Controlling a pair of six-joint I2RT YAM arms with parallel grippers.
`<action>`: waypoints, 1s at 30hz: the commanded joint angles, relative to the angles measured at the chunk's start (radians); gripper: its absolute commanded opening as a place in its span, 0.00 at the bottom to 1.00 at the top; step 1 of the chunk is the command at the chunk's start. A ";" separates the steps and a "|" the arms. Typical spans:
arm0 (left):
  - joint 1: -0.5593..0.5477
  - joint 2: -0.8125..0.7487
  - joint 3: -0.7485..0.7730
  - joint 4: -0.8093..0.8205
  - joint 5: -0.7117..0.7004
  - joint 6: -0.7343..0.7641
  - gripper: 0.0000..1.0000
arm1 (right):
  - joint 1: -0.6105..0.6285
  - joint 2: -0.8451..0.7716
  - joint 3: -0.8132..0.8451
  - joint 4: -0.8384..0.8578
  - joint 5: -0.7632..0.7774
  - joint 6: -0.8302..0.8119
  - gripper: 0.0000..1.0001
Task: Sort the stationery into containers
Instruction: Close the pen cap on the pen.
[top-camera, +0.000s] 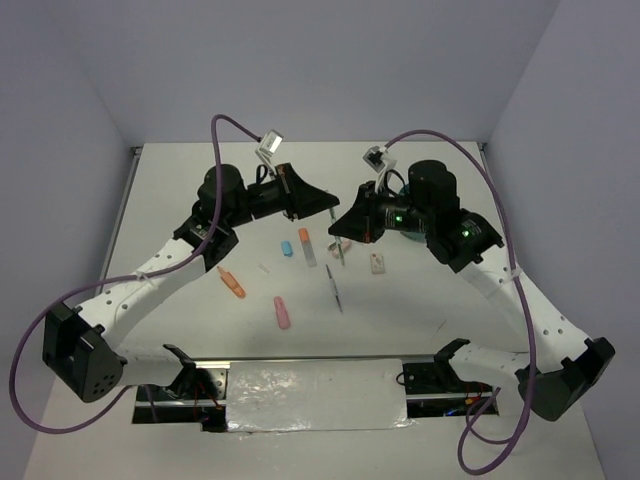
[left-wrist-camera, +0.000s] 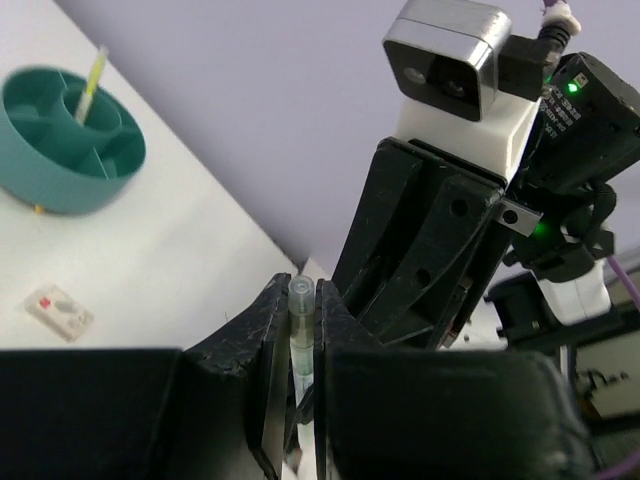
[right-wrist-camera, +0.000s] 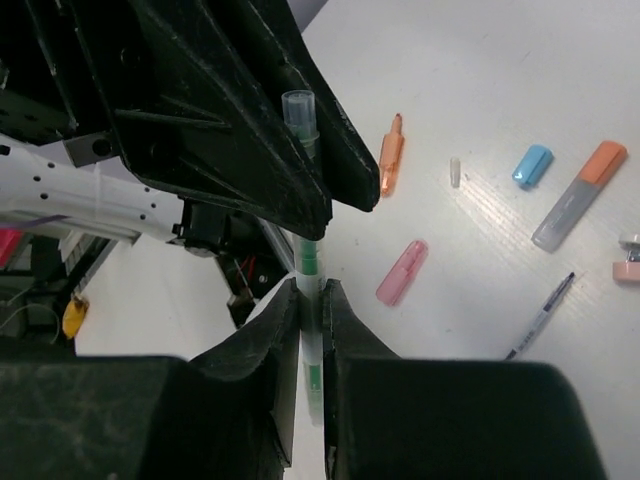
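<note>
Up above the counter (top-camera: 320, 165), the left gripper (left-wrist-camera: 302, 292) and the right gripper (right-wrist-camera: 310, 294) meet tip to tip. Both pairs of jaws are squeezed tight on one thin clear pen (right-wrist-camera: 300, 125). Off to the side sits the teal organiser (left-wrist-camera: 45, 195) with a yellow pen (left-wrist-camera: 92, 78) inside. A pink highlighter (right-wrist-camera: 402, 272) lies on the counter.

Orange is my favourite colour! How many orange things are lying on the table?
2. An orange marker lies furthest left of the loose things; a grey highlighter with an orange cap lies beside the blue cap. The arms may hide more.
</note>
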 joint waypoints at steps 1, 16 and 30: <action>-0.093 -0.042 -0.060 0.001 0.030 -0.004 0.00 | -0.054 0.053 0.197 0.100 0.024 -0.029 0.00; -0.242 -0.122 -0.183 -0.015 -0.050 -0.006 0.00 | -0.118 0.221 0.504 0.052 0.005 -0.036 0.00; -0.232 0.174 0.683 -0.537 -0.183 0.346 0.09 | -0.026 0.132 0.084 0.175 0.002 -0.130 0.00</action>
